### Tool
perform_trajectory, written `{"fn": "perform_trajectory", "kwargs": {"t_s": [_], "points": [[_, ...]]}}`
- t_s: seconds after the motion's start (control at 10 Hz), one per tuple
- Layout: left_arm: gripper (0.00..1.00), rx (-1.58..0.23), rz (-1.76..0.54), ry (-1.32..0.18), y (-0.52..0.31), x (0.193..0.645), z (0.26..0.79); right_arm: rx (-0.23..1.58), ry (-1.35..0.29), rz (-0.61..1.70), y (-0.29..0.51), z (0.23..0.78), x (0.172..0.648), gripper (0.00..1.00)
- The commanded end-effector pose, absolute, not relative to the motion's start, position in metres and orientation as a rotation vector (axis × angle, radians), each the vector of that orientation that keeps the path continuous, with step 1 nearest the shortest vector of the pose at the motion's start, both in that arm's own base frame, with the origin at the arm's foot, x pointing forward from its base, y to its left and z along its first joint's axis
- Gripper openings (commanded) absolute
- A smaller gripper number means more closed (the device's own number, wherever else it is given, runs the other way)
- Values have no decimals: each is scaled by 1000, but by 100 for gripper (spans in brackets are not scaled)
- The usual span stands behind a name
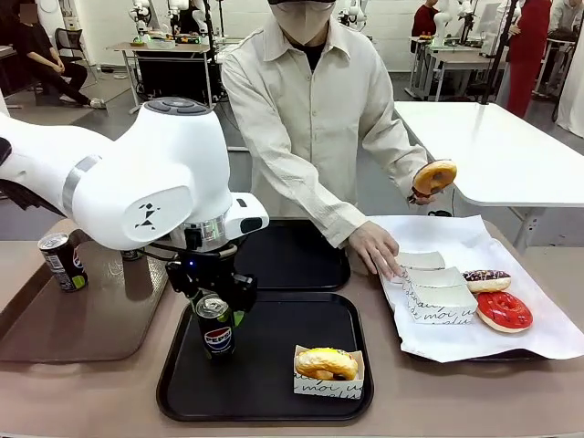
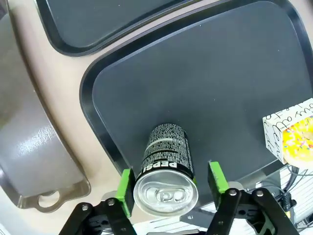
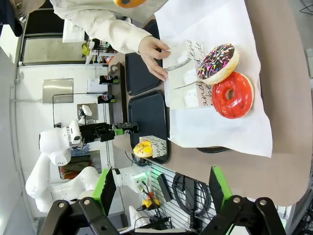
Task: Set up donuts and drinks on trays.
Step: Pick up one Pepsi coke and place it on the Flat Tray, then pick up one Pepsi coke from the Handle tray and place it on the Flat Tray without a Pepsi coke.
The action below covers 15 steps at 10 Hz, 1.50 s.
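Lower centre: left gripper (image 2: pixel 170 183), jaws parted slightly wider than the upright Pepsi can (image 1: pixel 216 330), apparently releasing it onto the tray (image 1: pixel 283 339) to pair with the donut (image 1: pixel 326 363). Right gripper (image 3: pixel 163 186) wide, empty.

The person (image 1: pixel 315 91) is wearing a cream buttoned shirt (image 1: pixel 274 137) over a dark top. The left arm (image 1: pixel 146 173) is showing a glossy white shell; its gripper (image 2: pixel 170 186), black links and green pads (image 2: pixel 126 188).

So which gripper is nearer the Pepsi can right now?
Left. The left gripper straddles the Pepsi can on the near black tray; the right gripper hangs out of the front view, well away from the can.
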<state>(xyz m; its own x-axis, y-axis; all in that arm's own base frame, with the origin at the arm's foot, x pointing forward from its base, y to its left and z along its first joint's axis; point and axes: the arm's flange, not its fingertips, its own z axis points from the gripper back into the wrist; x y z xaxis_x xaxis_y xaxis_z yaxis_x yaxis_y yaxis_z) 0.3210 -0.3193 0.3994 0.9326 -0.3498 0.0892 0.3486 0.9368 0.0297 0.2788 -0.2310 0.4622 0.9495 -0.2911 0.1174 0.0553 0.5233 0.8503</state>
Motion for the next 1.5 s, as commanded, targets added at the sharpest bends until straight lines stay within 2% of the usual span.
{"fn": "perform_trajectory", "kwargs": {"t_s": [0.0,0.1,0.3,0.7,0.9,1.0,1.4], "points": [[100,23,-359,-79,-319,315,415,1017,-269,-203,-232,463,279,100],[86,18,-375,-79,-312,308,430,1017,-269,-203,-232,463,279,100],[100,-7,-390,-102,-292,290,460,1017,-269,-203,-232,463,279,100],[100,-44,-398,-165,-244,262,490,1017,-269,-203,-232,463,279,100],[100,-4,-321,-238,-227,267,490,1017,-269,-203,-232,463,279,100],[100,-27,-372,-172,-245,267,497,1017,-269,-203,-232,463,279,100],[100,-27,-372,-172,-245,267,497,1017,-269,-203,-232,463,279,100]]}}
